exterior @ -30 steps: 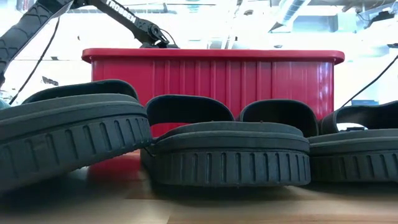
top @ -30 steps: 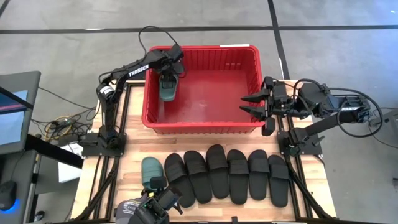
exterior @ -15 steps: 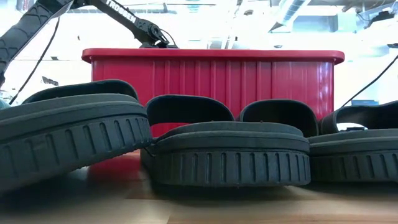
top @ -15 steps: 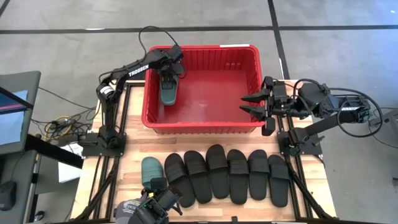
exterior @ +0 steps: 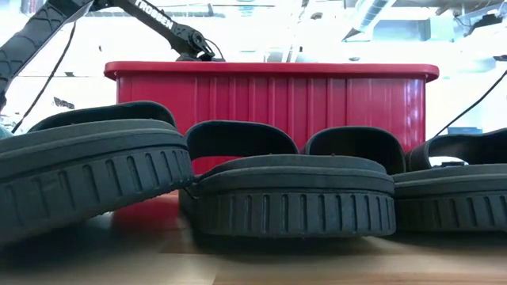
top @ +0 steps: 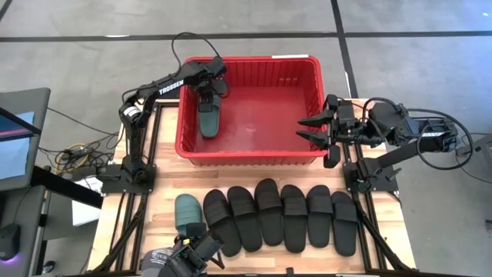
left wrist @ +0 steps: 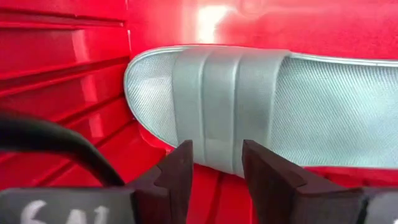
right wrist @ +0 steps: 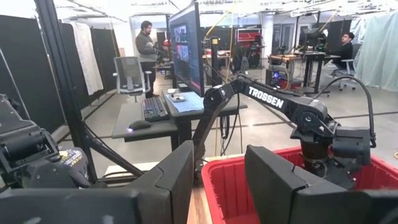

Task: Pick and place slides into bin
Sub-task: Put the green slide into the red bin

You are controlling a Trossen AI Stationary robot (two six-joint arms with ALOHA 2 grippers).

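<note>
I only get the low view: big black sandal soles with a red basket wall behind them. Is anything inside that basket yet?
Observer: Yes, one sage-green slide lies flat on the floor of the bin, near the wall on the left arm's side.
Operator: Is a claw holding it?
Observer: No. The left gripper hovers close by it with its fingers apart and nothing between them.
Operator: And the other arm?
Observer: The right gripper waits open at the bin's opposite rim, holding nothing.
</note>
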